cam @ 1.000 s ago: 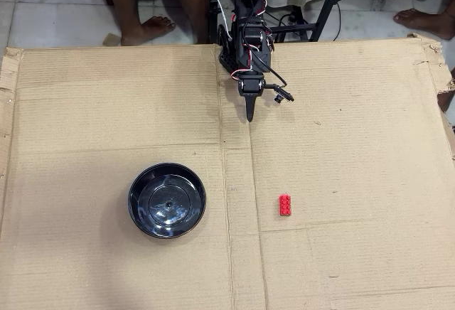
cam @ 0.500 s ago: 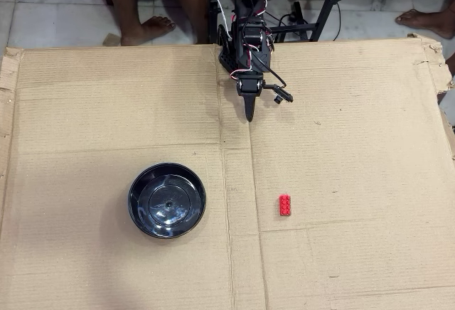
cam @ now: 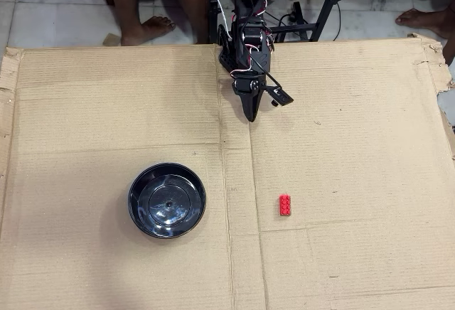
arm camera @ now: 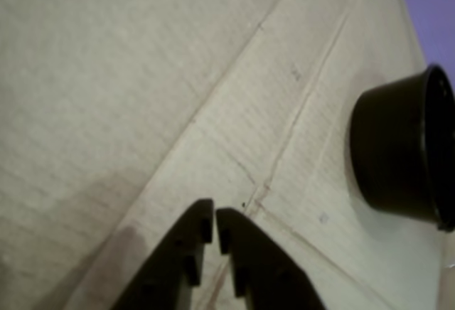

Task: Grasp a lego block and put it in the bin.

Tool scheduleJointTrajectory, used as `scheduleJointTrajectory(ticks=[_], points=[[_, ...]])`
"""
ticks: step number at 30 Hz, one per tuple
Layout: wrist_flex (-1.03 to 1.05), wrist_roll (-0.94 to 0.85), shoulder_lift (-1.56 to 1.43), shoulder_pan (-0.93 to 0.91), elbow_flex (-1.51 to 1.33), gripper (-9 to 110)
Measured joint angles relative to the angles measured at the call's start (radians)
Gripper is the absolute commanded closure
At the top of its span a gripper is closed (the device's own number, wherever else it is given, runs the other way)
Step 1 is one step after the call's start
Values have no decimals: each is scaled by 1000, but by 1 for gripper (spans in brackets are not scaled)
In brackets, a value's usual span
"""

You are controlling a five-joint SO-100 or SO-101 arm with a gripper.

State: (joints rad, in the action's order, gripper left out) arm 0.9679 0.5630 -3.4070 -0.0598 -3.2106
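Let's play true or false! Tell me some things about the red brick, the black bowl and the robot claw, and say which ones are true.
1. The lego block lies on the cardboard, outside the bin. True.
2. The gripper is holding the lego block. False: its fingers are closed on nothing, up near the arm's base, well apart from the block.
3. The bin is empty. True.
4. In the overhead view the lego block lies left of the bin. False: it lies to the right of it.
5. The wrist view shows the bin at its right edge. True.
6. The lego block is blue. False: it is red.
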Motion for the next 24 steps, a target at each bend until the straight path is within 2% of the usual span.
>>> scheduleJointTrajectory(ticks=[10, 18, 24], points=[[0, 201, 120, 0, 138, 100], [0, 270, 491, 2, 394, 76], [0, 400, 752, 18, 614, 72]])
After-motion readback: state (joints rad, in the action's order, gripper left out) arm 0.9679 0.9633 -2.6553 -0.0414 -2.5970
